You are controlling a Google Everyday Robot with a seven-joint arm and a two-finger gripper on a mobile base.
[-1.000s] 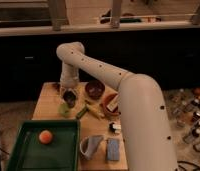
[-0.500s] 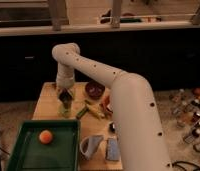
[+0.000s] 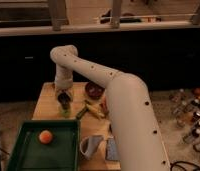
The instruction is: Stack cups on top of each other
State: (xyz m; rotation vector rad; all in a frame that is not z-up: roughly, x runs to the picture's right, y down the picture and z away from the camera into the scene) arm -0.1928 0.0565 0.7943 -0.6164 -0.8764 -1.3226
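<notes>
Camera view, nearest: green tray point(image 3: 23, 155) holding an orange ball point(image 3: 45, 136); beside it a white mug point(image 3: 91, 146) on the wooden table point(image 3: 45, 102). Mid-table, the gripper point(image 3: 64, 99) hangs over the cups point(image 3: 64, 104); finger state cannot be told. Farther back sits a dark brown bowl point(image 3: 94, 90). Behind, a dark wall beneath a pale ledge point(image 3: 143, 27).

From my feed the arm point(image 3: 108, 82) is smooth cream plastic with a soft sheen. Gripper point(image 3: 64, 98) sits over the table's point(image 3: 43, 102) left side, which looks like matt pale wood. Green tray point(image 3: 23, 150) reads as plastic, mug point(image 3: 90, 146) glossy white.
</notes>
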